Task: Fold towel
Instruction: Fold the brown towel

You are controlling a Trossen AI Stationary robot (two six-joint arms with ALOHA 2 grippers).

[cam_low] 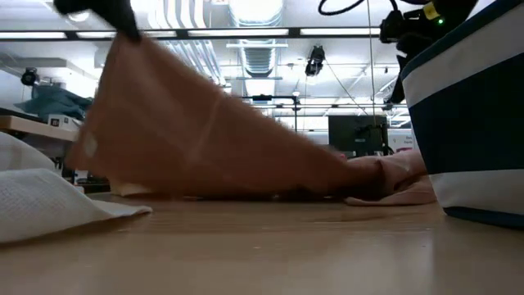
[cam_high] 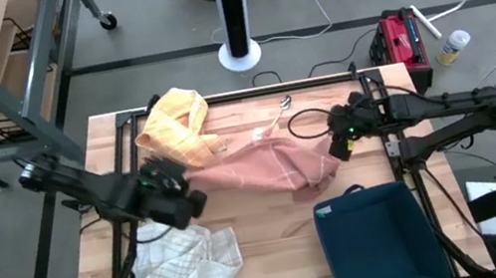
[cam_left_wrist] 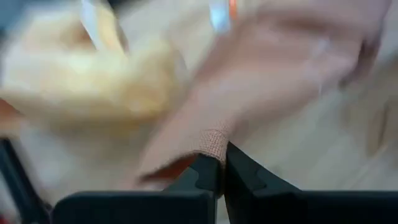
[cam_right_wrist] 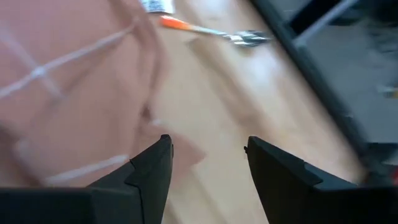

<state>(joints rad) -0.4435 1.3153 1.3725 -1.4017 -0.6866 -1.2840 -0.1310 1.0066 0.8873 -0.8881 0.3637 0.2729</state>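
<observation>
A pink towel (cam_high: 268, 168) with thin white lines lies across the middle of the table. Its left corner is raised, and its bunched right end (cam_low: 385, 176) rests on the wood. My left gripper (cam_high: 187, 198) is shut on that raised corner. My right gripper (cam_high: 340, 147) hovers open over the towel's right end. In the right wrist view the towel (cam_right_wrist: 68, 93) lies beside one finger, with bare wood between the two fingertips. My left gripper pinches the pink towel's left corner (cam_left_wrist: 214, 142) between its two shut fingers, at their free ends. That corner is lifted clear of the table. From it the cloth (cam_low: 205, 131) runs in a taut slanting sheet down to the end resting on the wood.
A yellow towel (cam_high: 179, 120) lies crumpled at the far left and a white towel (cam_high: 183, 266) at the near left. A dark blue basket (cam_high: 375, 234) stands at the near right. A utensil with an orange handle (cam_right_wrist: 211, 31) lies on the wood beyond the pink towel.
</observation>
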